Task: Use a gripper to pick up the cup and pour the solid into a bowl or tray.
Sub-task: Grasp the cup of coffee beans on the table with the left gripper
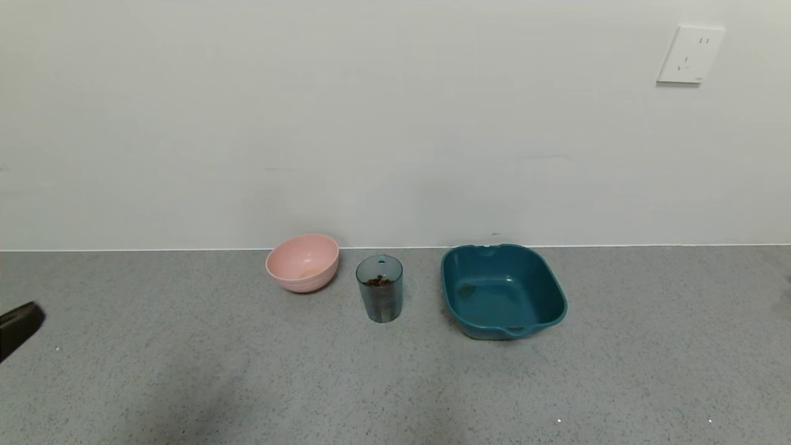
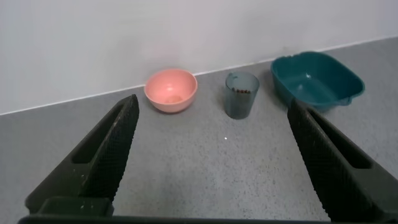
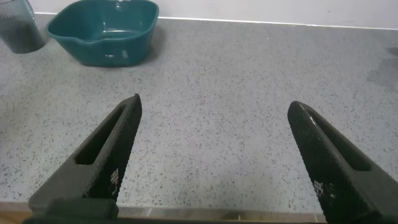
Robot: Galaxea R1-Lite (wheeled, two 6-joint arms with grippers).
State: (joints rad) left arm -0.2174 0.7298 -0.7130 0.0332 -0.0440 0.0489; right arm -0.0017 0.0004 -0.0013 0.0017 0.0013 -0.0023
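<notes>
The translucent teal-grey ribbed cup (image 1: 379, 288) stands upright near the back of the grey counter, with dark-brown pellets (image 1: 378, 282) inside. The pale-pink bowl (image 1: 303, 262) sits just to its left, apart from it. My left gripper (image 2: 211, 107) is open and empty, well short of the cup (image 2: 241, 94) and the bowl (image 2: 171, 89); only one tip of it (image 1: 18, 326) shows at the head view's left edge. My right gripper (image 3: 214, 106) is open and empty over bare counter, off to the right; it does not show in the head view.
A larger dark-teal squarish tray (image 1: 502, 289) sits right of the cup, also in the left wrist view (image 2: 317, 79) and the right wrist view (image 3: 104, 31). A white wall with a socket (image 1: 690, 54) rises behind the counter. The counter's front edge (image 3: 217, 214) lies under the right gripper.
</notes>
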